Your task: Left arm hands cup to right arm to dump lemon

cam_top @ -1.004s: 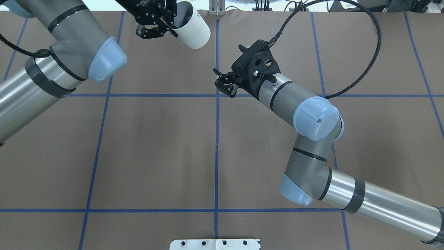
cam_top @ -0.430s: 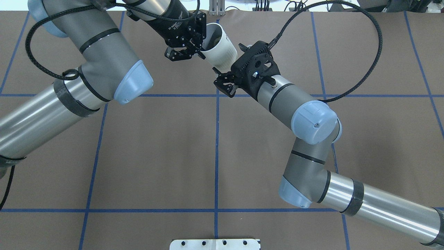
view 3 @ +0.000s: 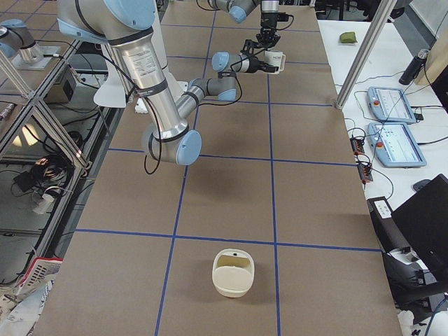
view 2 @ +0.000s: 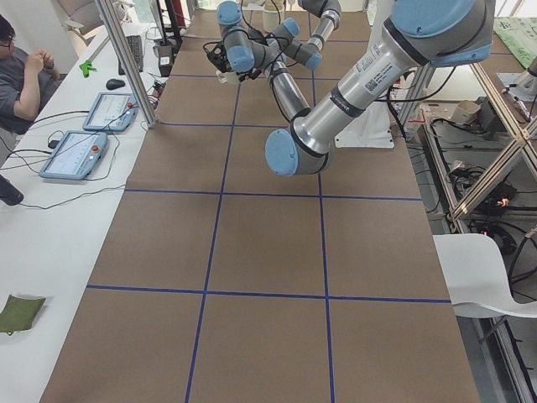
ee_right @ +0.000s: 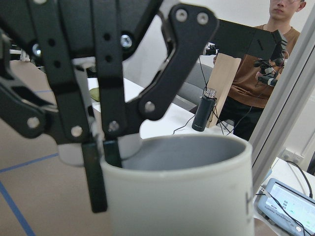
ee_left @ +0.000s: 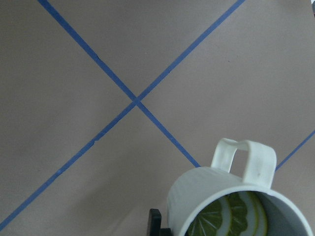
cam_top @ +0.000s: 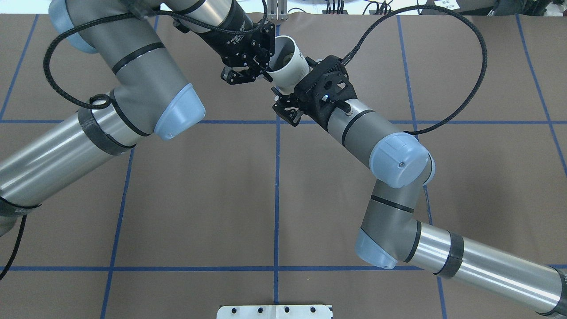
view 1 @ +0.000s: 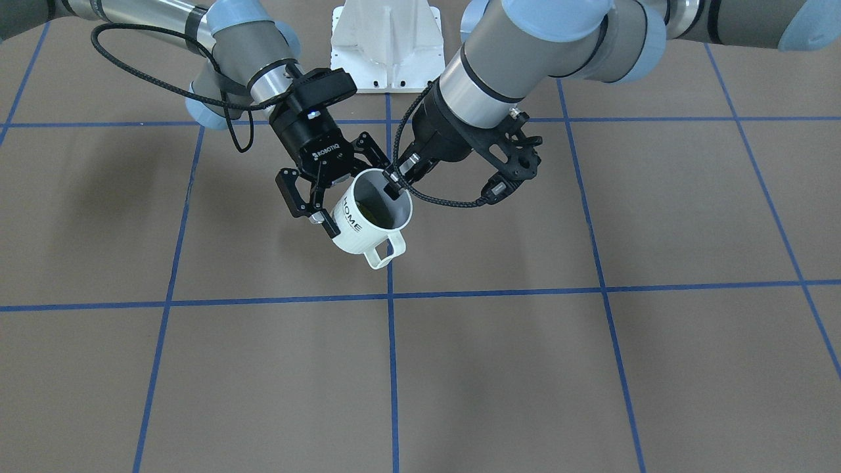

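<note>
Overhead exterior, against a second ago: carried the small white ceramic "HOME" cup (cam_top: 290, 66) from well apart at 11 o'clock in between the spread right jaws. Still pinched at the rim by the left jaws, held off the worktop, with the dull yellow-green lemon (ee_left: 231, 216) inside. Ready for a right clamp, then a left release.

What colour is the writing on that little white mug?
Black, spelling HOME on the small white ceramic mug; clearest in the exterior front-facing view.

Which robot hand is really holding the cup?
The left gripper: it pinches the rim of the cup, with one finger inside. The right gripper is open, its fingers on either side of the cup.
</note>
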### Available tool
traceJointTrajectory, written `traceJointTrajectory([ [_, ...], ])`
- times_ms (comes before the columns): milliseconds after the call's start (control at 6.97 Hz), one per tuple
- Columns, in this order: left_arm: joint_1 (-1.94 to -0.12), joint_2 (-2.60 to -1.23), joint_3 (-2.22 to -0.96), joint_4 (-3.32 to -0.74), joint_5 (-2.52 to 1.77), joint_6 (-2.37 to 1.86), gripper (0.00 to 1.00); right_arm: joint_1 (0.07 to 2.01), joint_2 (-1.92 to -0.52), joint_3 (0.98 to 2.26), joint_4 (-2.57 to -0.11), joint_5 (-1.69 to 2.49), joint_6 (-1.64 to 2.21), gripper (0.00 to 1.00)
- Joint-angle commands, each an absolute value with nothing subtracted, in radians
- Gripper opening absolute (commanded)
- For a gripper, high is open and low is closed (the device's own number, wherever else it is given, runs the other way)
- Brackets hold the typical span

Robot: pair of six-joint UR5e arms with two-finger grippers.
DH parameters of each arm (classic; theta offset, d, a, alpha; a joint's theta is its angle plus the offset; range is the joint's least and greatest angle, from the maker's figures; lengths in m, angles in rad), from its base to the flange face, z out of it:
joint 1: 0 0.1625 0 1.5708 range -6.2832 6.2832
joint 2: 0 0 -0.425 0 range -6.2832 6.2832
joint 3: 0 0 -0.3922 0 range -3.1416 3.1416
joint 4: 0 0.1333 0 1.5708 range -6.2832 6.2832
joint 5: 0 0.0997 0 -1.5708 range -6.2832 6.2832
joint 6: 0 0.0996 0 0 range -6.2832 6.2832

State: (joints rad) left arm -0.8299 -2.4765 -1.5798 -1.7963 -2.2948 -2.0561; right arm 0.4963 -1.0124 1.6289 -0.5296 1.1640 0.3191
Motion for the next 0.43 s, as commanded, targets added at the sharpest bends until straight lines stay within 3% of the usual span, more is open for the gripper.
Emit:
traceJointTrajectory([
  [0, -0.824, -2.476, -1.58, -1.796, -2.295, -2.054, 0.0, 0.495, -1.012, 1.628, -0.529, 1.161, 0.319, 0.99],
  [287, -0.824, -2.476, -1.582, -1.796, -2.296, -2.052, 0.0, 0.495, -1.012, 1.626, -0.531, 1.131, 0.319, 0.99],
])
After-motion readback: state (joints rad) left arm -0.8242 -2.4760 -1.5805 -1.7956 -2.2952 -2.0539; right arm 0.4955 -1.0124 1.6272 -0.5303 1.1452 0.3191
